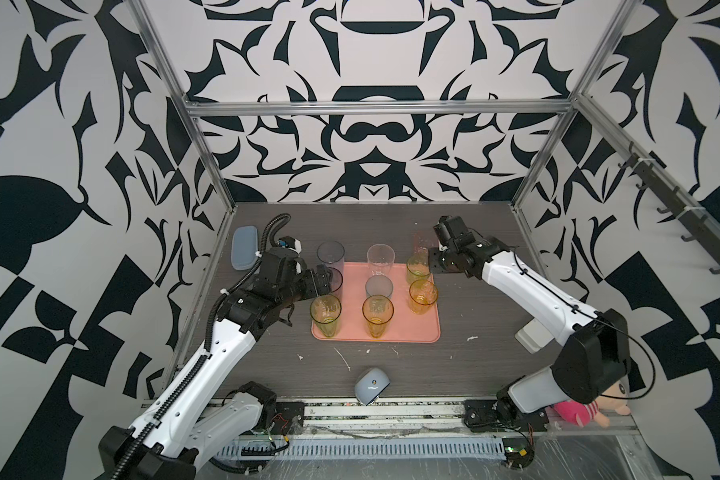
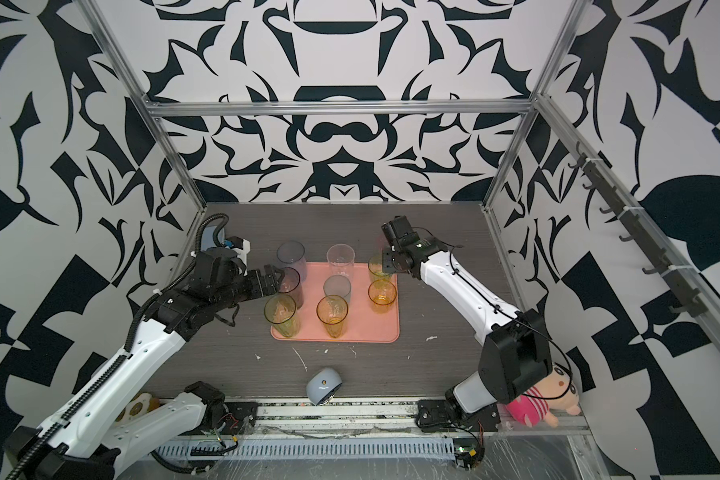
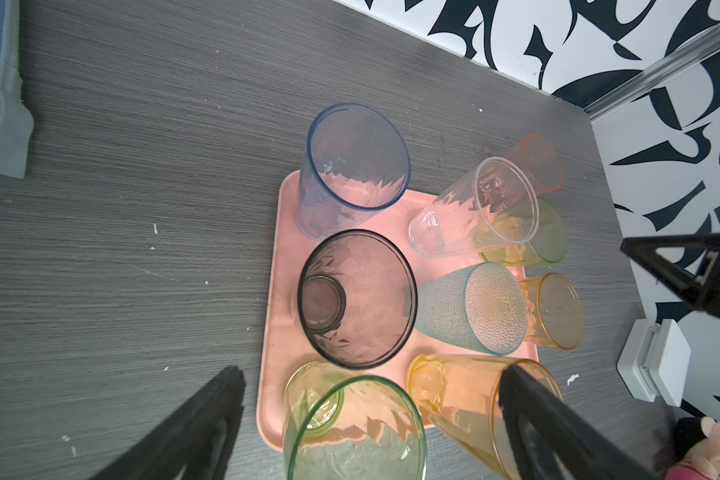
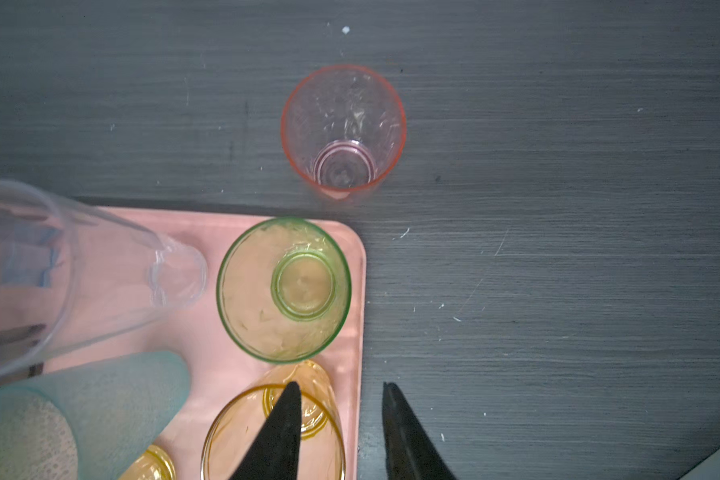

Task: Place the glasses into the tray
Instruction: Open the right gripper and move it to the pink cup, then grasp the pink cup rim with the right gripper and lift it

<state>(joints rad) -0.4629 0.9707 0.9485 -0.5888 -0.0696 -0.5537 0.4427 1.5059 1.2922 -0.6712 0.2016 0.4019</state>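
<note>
Risk sits with the pink glass (image 4: pixel 344 129), the one tumbler off the tray (image 4: pixel 208 232), upright on the table just beyond its far right corner; the other eight stand on the tray. The right pincer (image 4: pixel 339 386) hangs partly open and empty, one finger over the amber glass (image 4: pixel 233 436) by the tray's right edge. Reaching for the pink glass, it could clip that rim or the green glass (image 4: pixel 283 291) and topple them. The left pincer (image 3: pixel 373 370) gapes wide, empty, above the tray's near left. No writing is legible anywhere.
</note>
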